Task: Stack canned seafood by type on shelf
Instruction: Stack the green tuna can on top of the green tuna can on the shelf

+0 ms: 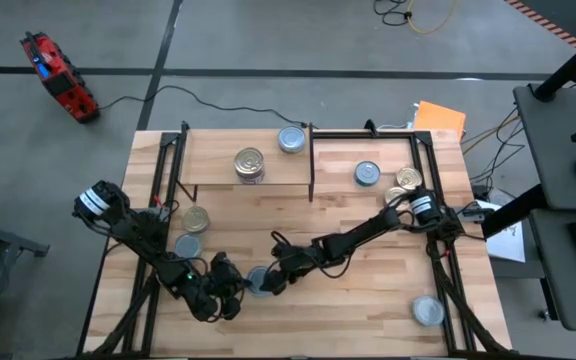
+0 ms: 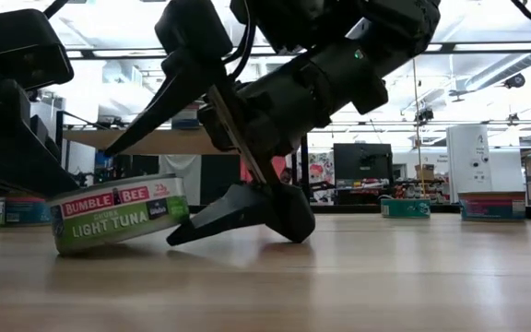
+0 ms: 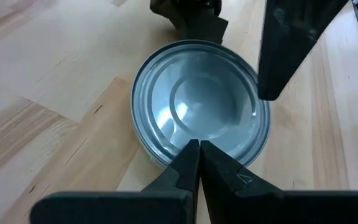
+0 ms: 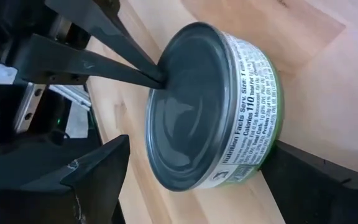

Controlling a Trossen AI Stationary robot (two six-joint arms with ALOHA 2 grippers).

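The right gripper (image 2: 238, 217) straddles the tilted tuna tin (image 2: 118, 224) with fingers spread, ungripped; the clenched left gripper (image 3: 199, 163) presses its lid.

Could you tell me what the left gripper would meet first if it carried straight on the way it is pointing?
The left gripper, fingers shut, points at the tuna tin; its tips already seem to touch the silver lid, so it meets that tin first.

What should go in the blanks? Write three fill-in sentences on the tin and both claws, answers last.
1. The left claw is ___, its tips on the lid of the tin.
2. The right claw stands ___ around that tin.
3. The tin's label reads LIGHT ___.
Answers: shut; open; tuna.
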